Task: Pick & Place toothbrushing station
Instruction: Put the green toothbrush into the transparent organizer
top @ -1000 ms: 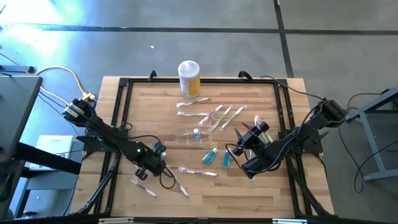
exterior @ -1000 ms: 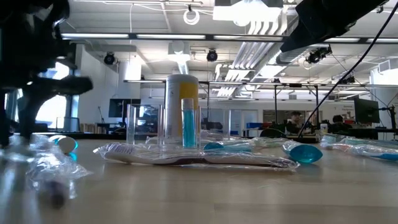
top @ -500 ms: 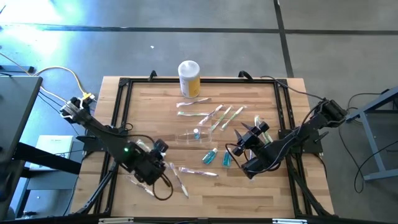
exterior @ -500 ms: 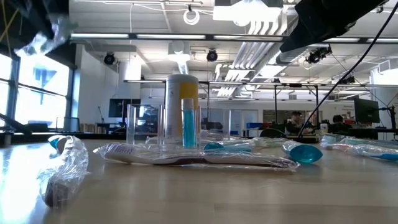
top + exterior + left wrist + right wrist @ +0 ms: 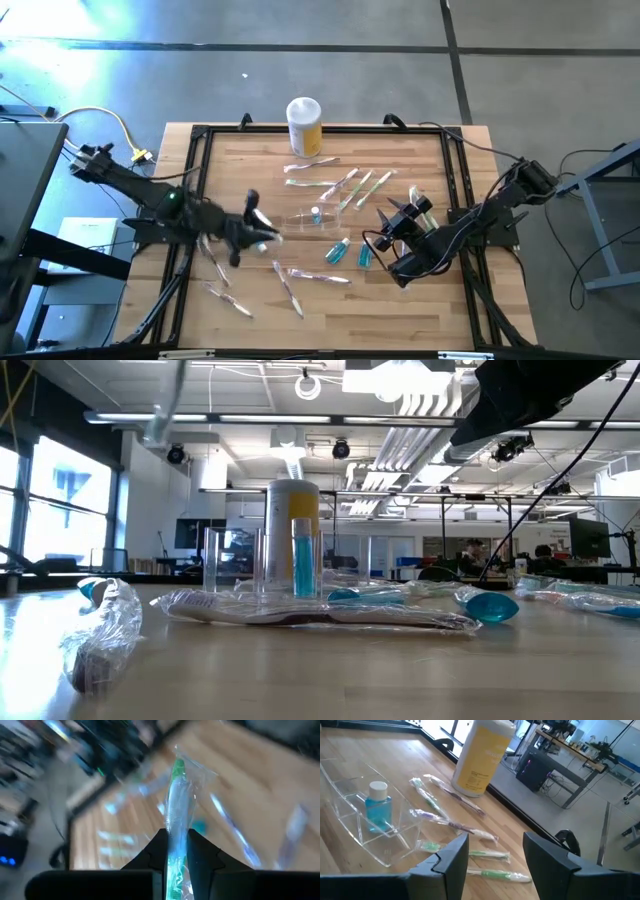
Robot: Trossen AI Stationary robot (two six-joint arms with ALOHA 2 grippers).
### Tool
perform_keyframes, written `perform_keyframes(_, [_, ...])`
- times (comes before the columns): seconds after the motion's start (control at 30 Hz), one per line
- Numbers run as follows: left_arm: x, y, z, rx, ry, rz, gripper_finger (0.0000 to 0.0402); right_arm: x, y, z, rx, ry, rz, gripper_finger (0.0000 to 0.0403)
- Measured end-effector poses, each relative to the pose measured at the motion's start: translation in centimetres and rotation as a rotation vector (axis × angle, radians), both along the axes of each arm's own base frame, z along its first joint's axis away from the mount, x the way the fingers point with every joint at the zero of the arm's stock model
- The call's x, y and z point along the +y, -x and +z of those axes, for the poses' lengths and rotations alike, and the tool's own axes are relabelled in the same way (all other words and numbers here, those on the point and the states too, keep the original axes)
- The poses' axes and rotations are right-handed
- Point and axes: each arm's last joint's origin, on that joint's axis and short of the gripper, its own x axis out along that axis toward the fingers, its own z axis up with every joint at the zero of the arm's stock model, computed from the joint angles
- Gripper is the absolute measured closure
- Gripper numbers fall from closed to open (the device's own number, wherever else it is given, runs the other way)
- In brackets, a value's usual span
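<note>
left gripper (image 5: 262, 228) pinching wrapped green toothbrush (image 5: 176, 827) between fingers, lifted above table (image 5: 420, 310), left of centre. left arm stretches in from left edge, reaching right. right gripper (image 5: 400, 215) spread, holding nothing, hovering at right of table, arm bent in from right. clear container (image 5: 312, 218) at table centre, long axis left-right, small blue bottle (image 5: 376, 810) upright inside. yellow jar (image 5: 304, 125) at far edge.
</note>
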Motion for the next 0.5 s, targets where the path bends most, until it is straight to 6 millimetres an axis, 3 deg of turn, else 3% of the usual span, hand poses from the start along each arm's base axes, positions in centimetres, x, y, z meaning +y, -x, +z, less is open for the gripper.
perform_keyframes(0.17, [3.1, 0.1, -3.7, -0.407, 0.223, 0.052, 0.0365, -0.3, 0.4, -1.2, -0.021, 0.043, -0.003, 0.0223])
perform_keyframes(0.3, [4.9, 0.9, -7.0, -0.635, 0.405, 0.071, 0.0365, -0.5, 0.6, -2.1, -0.062, 0.077, -0.007, 0.0223])
perform_keyframes(0.5, [6.5, 1.8, -9.7, -0.781, 0.531, 0.116, 0.0365, -0.5, 0.6, -2.4, -0.069, 0.08, -0.008, 0.0223])
